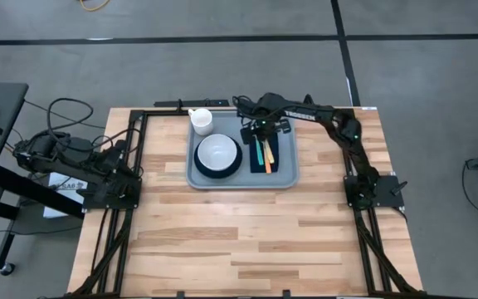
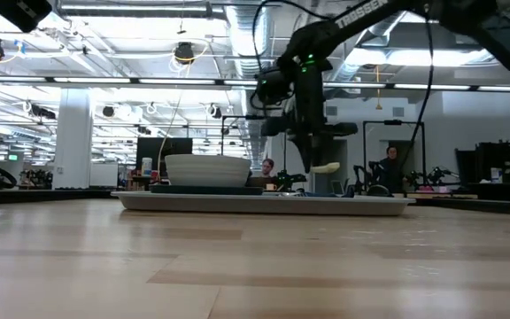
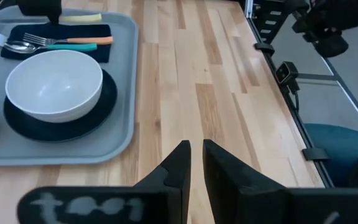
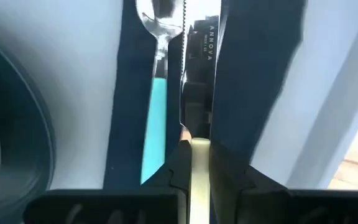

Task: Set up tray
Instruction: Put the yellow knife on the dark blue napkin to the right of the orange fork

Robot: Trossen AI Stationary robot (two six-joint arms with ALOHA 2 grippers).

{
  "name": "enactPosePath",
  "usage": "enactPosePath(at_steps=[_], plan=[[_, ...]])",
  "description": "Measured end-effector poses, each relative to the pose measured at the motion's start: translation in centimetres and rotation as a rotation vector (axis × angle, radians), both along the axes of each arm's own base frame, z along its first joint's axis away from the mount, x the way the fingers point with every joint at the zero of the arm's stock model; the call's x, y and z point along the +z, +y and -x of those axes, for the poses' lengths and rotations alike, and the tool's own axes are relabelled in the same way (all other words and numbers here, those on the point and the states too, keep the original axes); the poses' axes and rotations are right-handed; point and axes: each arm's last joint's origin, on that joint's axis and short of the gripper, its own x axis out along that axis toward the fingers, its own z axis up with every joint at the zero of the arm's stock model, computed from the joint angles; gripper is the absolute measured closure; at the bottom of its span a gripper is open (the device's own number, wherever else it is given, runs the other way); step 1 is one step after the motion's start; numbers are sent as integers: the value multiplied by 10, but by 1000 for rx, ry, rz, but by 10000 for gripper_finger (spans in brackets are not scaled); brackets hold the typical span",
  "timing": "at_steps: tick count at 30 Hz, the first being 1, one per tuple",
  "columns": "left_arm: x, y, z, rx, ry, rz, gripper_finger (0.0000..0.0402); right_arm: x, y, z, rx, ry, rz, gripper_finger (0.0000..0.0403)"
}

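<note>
Right gripper pinched a cream-handled knife, just above napkin on tray; left gripper nearly closed, empty.

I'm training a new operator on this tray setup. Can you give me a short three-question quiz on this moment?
1. True or false: the white bowl sits on the dark plate inside the tray.
2. Which end effector holds the knife above the napkin? A) left B) right
3. Fill in: the spoon on the napkin has a ____ handle.

Key:
1. True.
2. B. The right end effector is shut on the knife's pale handle; the left end effector waits over bare table, off the tray's left side.
3. Teal.
</note>
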Motion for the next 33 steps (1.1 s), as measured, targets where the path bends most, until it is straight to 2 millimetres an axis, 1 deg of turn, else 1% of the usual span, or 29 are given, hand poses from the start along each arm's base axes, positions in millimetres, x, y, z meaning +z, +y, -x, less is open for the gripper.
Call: enactPosePath(at_steps=[2,7,10,13,16,18,21,27,33], plan=[[0,0,0,1,0,1,372,4,3,7,-13,-21,9,381],[0,0,0,8,-1,3,372,6,15,37,-81,-82,36,381],[0,0,0,8,-2,3,372,4,23,53,-146,-186,61,381],[0,0,0,9,-3,3,372,2,28,60,-198,-298,85,381],[1,0,-1,8,-11,5,372,-2,29,63,-214,-332,84,381],[1,0,-1,8,-12,6,372,-6,29,64,-210,-310,60,381],[1,0,-1,9,-12,6,372,-16,28,63,-212,-270,22,380],[1,0,-1,8,-11,6,372,-32,22,62,-218,-227,3,380],[1,0,-1,3,-8,14,372,-32,19,64,-227,-228,5,380]])
